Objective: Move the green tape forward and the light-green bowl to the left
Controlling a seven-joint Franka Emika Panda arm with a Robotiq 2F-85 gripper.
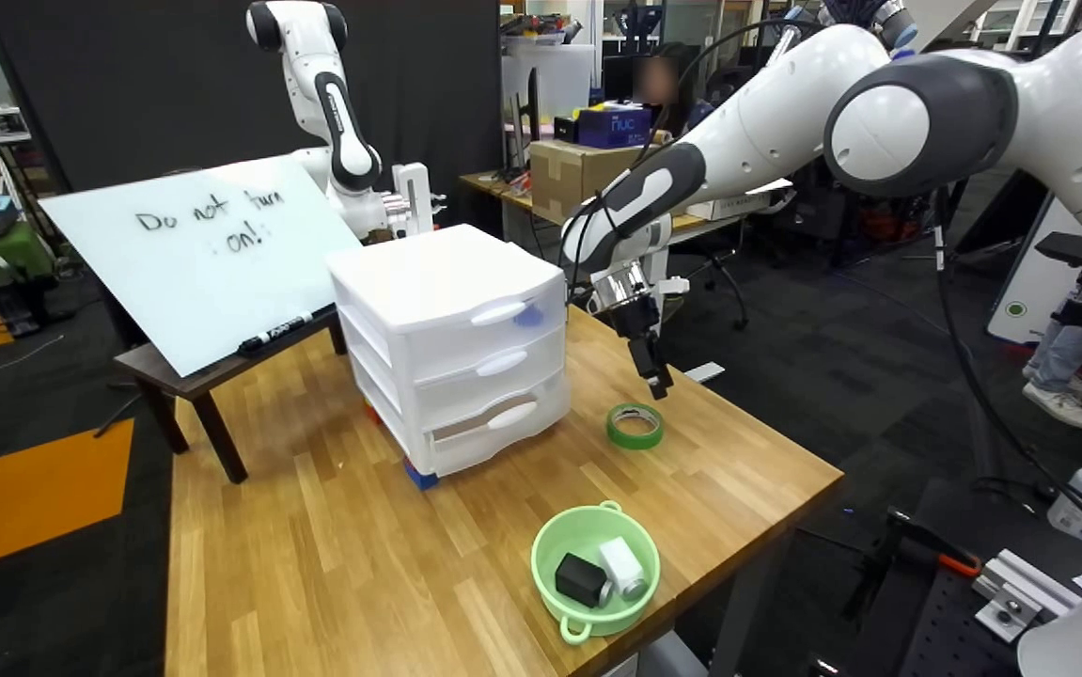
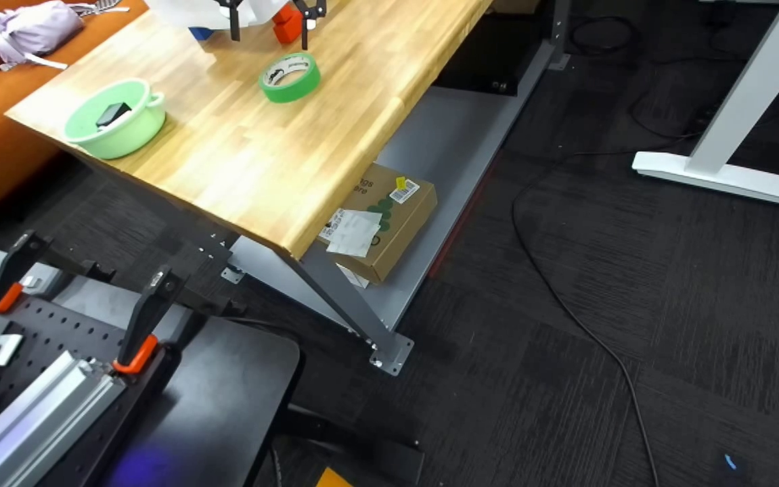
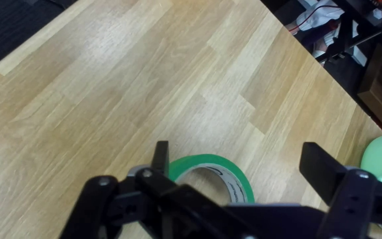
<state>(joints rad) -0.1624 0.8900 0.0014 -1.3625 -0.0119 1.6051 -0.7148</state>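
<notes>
The green tape (image 1: 635, 443) lies flat on the table in both exterior views (image 2: 292, 92). My gripper (image 1: 659, 387) is open and empty, just above the tape; its two fingers show apart in an exterior view (image 2: 270, 35). In the wrist view, the tape (image 3: 210, 159) shows between the open fingers (image 3: 234, 149), nearer the left finger, with its lower part hidden by the gripper. The light-green bowl (image 1: 599, 622) stands near the table corner and also shows in an exterior view (image 2: 128, 138). Its edge shows at the right of the wrist view (image 3: 380, 157).
A black object (image 1: 582, 580) and a white object (image 1: 623, 567) lie in the bowl. A white drawer unit (image 1: 451, 282) stands beside the tape, with a blue block (image 1: 420, 475) and red blocks (image 2: 287, 26) near its base. A whiteboard (image 1: 202, 244) leans behind. The table edge (image 1: 757, 536) is close.
</notes>
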